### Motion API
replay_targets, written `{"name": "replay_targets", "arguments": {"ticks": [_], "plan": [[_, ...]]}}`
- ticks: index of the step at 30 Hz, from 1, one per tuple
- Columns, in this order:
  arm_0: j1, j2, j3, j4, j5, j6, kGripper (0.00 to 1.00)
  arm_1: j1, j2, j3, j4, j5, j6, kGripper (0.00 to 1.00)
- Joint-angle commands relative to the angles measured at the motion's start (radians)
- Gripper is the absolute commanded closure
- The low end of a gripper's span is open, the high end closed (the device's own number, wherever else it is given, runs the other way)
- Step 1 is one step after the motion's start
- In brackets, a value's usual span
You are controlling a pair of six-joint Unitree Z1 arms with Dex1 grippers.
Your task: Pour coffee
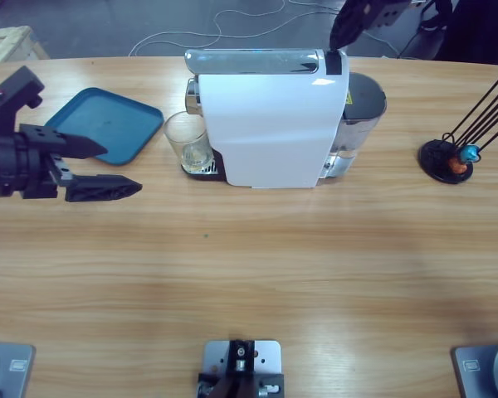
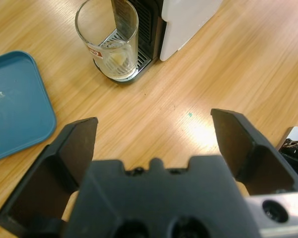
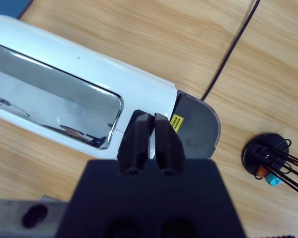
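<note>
A clear glass (image 1: 187,143) (image 2: 109,42) stands on the drip grate of the white coffee machine (image 1: 266,124) (image 3: 64,54), under its spout. The glass's bottom looks pale, and no coffee is in view. My left gripper (image 1: 120,169) (image 2: 154,121) hovers open to the left of the glass, a short gap away, pointing at it with nothing between its fingers. My right gripper (image 1: 337,41) (image 3: 149,121) is shut, its tips over the black rear end of the machine's top, just behind the chrome lid (image 3: 49,99).
A teal tray (image 1: 108,124) (image 2: 15,99) lies on the table left of the glass, behind my left gripper. A black capsule stand (image 1: 448,159) (image 3: 265,158) with wire rods and small capsules sits at the right. Cables lie on the floor beyond the table's far edge.
</note>
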Motion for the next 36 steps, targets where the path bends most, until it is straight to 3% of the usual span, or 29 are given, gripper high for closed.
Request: {"name": "replay_targets", "arguments": {"ticks": [1, 9, 36], "plan": [[-0.008, 0.008, 0.038, -0.011, 0.002, 0.007, 0.018, 0.031, -0.098, -0.029, 0.012, -0.037, 0.001, 0.0], [-0.019, -0.005, 0.037, -0.011, 0.003, 0.002, 0.018, 0.067, -0.137, -0.004, 0.04, 0.004, 0.029, 0.0], [-0.033, -0.01, 0.036, -0.011, 0.009, 0.007, 0.018, 0.066, -0.149, 0.066, 0.037, -0.018, 0.057, 0.0]]}}
